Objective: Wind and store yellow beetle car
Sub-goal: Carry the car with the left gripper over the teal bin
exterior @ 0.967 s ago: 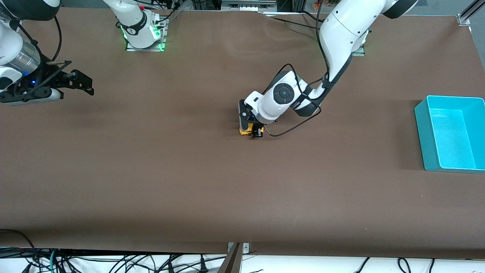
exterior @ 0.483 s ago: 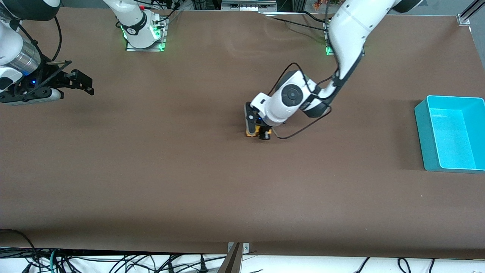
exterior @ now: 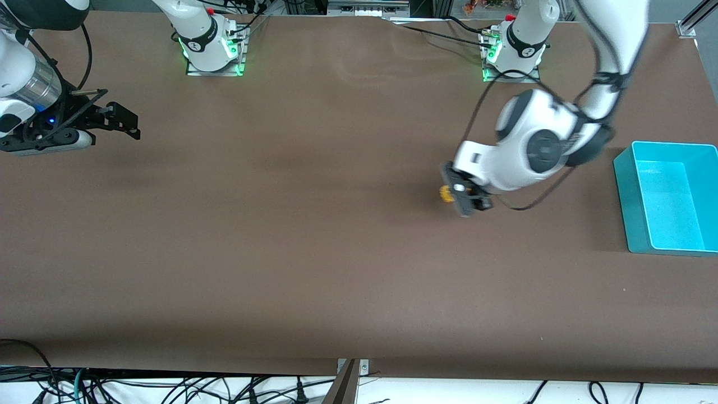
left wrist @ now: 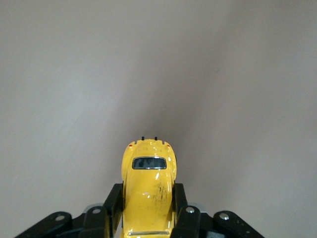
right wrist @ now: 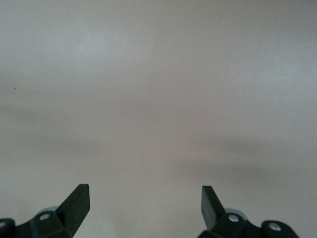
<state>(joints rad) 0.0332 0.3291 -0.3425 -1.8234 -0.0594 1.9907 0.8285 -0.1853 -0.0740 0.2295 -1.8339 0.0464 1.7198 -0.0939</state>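
Since a second ago, the yellow beetle car [left wrist: 147, 191] has been carried by the left pincer [exterior: 461, 197] toward the teal bin [exterior: 624, 185], clamped tight, over bare bench [exterior: 280, 252]. Storing is left. Right pincer [exterior: 115, 119] waits, spread wide.

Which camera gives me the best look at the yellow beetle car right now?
The left wrist view: the yellow beetle car fills the lower middle, roof and window clear, clamped in the left hand. The front view shows only a yellow sliver beside that hand, over the table. The right wrist view shows none of it.
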